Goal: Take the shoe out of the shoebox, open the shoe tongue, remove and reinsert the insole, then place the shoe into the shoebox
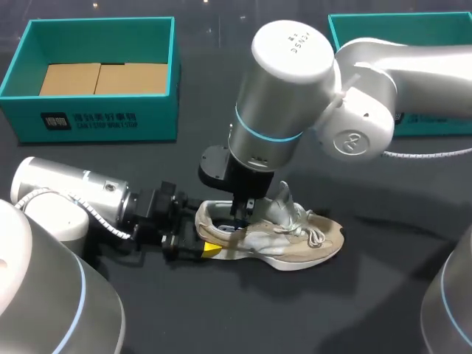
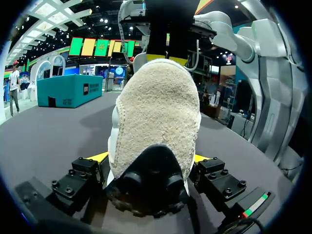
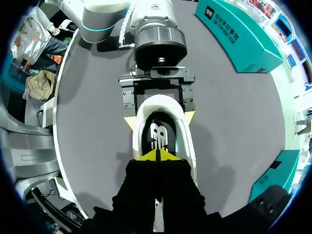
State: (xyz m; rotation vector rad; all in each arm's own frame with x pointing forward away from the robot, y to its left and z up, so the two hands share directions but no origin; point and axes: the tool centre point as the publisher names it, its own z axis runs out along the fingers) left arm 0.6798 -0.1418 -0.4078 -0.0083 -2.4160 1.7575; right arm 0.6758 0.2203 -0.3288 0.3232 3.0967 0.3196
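Note:
A beige and white shoe (image 1: 295, 240) lies on its sole on the dark table, toe pointing right, its tongue (image 1: 284, 200) pulled up. My left gripper (image 1: 200, 237) clasps the heel (image 2: 158, 112) from both sides, its yellow tips (image 2: 100, 157) pressed against the sole edges. My right gripper (image 1: 242, 216) comes down from above into the shoe's opening. Its fingers are pinched together (image 3: 157, 156) just over the dark insole (image 3: 158, 136), and nothing is visibly held between them. From the right wrist view, the left gripper (image 3: 159, 119) sits at the heel end of the shoe (image 3: 139, 131).
An open teal shoebox (image 1: 96, 118) with cardboard inside stands at the back left. A second teal box (image 1: 420, 29) at the back right is partly hidden by my right arm. Bare dark table lies in front of and to the right of the shoe.

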